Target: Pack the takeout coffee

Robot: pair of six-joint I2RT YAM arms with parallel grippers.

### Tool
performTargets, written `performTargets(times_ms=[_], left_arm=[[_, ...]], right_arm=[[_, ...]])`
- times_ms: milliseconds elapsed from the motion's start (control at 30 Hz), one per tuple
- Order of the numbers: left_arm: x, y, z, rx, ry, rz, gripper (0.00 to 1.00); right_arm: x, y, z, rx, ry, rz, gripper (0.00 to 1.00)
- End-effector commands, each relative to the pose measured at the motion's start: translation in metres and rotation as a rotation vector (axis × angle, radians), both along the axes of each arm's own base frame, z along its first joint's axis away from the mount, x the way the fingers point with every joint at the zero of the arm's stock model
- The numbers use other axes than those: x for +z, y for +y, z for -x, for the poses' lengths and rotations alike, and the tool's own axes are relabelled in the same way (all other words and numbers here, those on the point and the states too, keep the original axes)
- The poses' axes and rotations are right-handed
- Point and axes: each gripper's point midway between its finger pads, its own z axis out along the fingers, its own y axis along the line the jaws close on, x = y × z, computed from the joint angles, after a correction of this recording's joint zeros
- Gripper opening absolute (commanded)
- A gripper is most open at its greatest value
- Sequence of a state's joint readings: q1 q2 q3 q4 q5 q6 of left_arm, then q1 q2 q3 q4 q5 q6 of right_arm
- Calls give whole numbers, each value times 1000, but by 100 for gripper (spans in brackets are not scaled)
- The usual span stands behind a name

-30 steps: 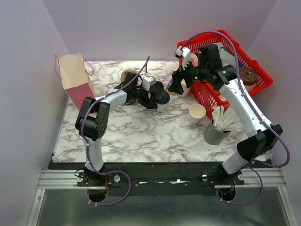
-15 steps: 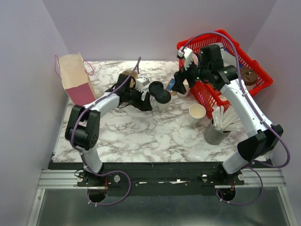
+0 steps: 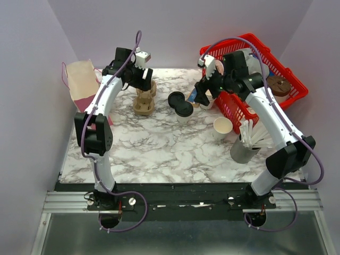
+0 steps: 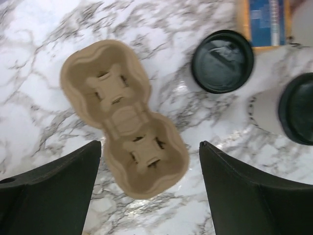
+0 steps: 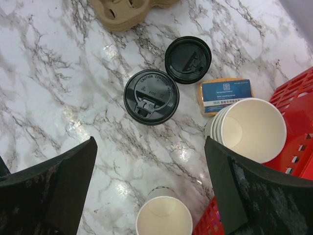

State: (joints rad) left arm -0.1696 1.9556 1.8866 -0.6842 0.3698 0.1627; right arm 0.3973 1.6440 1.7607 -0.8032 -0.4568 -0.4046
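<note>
Brown moulded-pulp two-cup carrier [image 4: 124, 117] lies flat on the white marbled table [image 4: 29, 29]. The left hand [image 4: 149, 147] hangs straight above it, released and empty, with its black fingers spread wide on either side of the carrier's near pocket.

Seen from the top camera, the takeout coffee [image 5: 150, 96], a small white paper cup under a round black plastic lid, stands upright at 3 o'clock from the carrier. A loose black lid [image 5: 188, 59] lies just beside it at 11 o'clock. The right hand [image 5: 150, 142] hovers over the cup, also released and holding nothing.

The step in hand looks like steadying the carrier so that the cup can be seated in it. To do this well, the left hand should come down square and pinch one end, leaving a pocket free. The right hand should grip the cup wall below the lid rather than the lid itself. It should keep the cup upright, stay clear of the stack of nested white cups [image 5: 252, 128] at 2 o'clock, and lower the cup straight into the pocket.
</note>
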Motion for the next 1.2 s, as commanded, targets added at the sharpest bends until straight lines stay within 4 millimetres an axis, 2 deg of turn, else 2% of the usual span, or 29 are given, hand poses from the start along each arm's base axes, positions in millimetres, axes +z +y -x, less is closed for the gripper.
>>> performTargets(times_ms=[0,33,100,333,433,700,900,1167], left_arm=[[-27,30,-2,156,107,-91,83],[-35,31,-5,172,122,-98,81],[-34,29,-9,190,123,-98,77],[-64,27,-14,201,176,-128,69],[-70,25,-19,204,181,-121,66],[-77,13,-33,202,170,-114,65],[-83,13,-42,239,158,-138,62],[-93,15,-43,265,176,-155,58]], right_arm=[[9,-8,-7,-43,-50,15,100],[8,-9,-7,-46,-49,19,100],[4,-10,-5,-50,-44,24,100],[-1,-17,-5,-72,-49,53,100],[-5,-19,-4,-73,-43,62,100],[-12,-22,-2,-78,-36,79,100],[-14,-23,-2,-80,-35,87,100],[-18,-26,1,-80,-31,99,100]])
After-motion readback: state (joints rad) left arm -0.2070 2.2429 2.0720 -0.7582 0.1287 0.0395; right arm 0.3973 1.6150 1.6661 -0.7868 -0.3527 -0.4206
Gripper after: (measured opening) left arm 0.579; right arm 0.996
